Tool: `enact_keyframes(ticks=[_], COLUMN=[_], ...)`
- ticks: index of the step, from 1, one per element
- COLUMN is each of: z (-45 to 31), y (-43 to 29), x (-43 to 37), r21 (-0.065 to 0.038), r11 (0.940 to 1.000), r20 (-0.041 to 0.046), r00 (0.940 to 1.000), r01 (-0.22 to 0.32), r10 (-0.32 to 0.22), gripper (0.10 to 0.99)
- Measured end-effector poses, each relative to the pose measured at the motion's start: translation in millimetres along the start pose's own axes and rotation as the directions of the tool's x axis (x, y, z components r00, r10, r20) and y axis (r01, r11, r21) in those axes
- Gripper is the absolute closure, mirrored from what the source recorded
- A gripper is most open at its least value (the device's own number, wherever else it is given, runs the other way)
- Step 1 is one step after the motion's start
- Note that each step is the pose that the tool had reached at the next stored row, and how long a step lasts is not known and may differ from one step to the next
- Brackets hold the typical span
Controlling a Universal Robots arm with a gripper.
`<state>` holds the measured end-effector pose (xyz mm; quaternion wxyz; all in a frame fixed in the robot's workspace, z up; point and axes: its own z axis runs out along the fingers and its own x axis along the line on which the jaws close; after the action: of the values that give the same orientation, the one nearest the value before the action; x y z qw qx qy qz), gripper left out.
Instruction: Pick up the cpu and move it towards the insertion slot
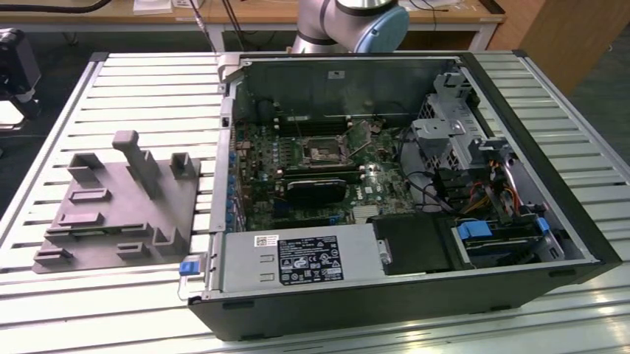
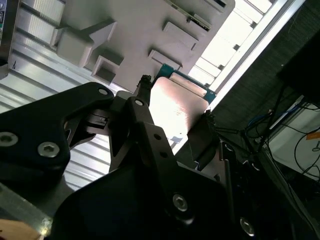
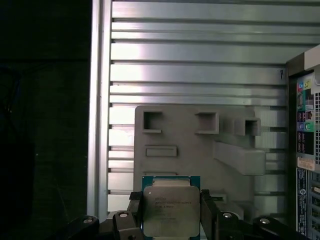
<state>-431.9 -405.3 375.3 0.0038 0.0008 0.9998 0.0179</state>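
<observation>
The cpu (image 3: 171,210) is a flat square chip with a silvery top and a teal-green rim. My gripper (image 3: 171,216) is shut on it, one black finger (image 3: 134,212) on each side. In the second wrist view the cpu (image 2: 176,102) glints between the same fingers (image 2: 141,95), held in the air above the grey stepped fixture block (image 2: 135,25). In the first wrist view the fixture block (image 3: 200,145) lies well below the chip. The insertion slot (image 1: 323,151), a small square socket with a metal frame, sits on the motherboard inside the open computer case (image 1: 521,221).
The case lies on a slatted metal table (image 1: 147,81), with the fixture block (image 1: 118,199) at the exterior view's left of it. A black card (image 1: 315,190), drive cages (image 1: 448,136) and cable bundles (image 1: 473,195) crowd the case interior. The arm's base (image 1: 355,18) stands behind the case.
</observation>
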Motion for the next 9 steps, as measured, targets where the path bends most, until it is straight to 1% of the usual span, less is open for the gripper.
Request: enact_keyframes(ticks=[2, 7, 9], z=[-1.8, -9.8, -11.1], y=[0.1, 0.4, 0.4], x=[-0.4, -0.8, -2.1], r21=[0.0, 0.0, 0.0], r11=[1.0, 1.0, 1.0], r20=[-0.0002, 0.0, 0.0002], r00=[1.0, 1.0, 1.0], r01=[0.0, 0.0, 0.0], r10=[0.0, 0.0, 0.0], gripper=[0.541, 0.541, 0.541])
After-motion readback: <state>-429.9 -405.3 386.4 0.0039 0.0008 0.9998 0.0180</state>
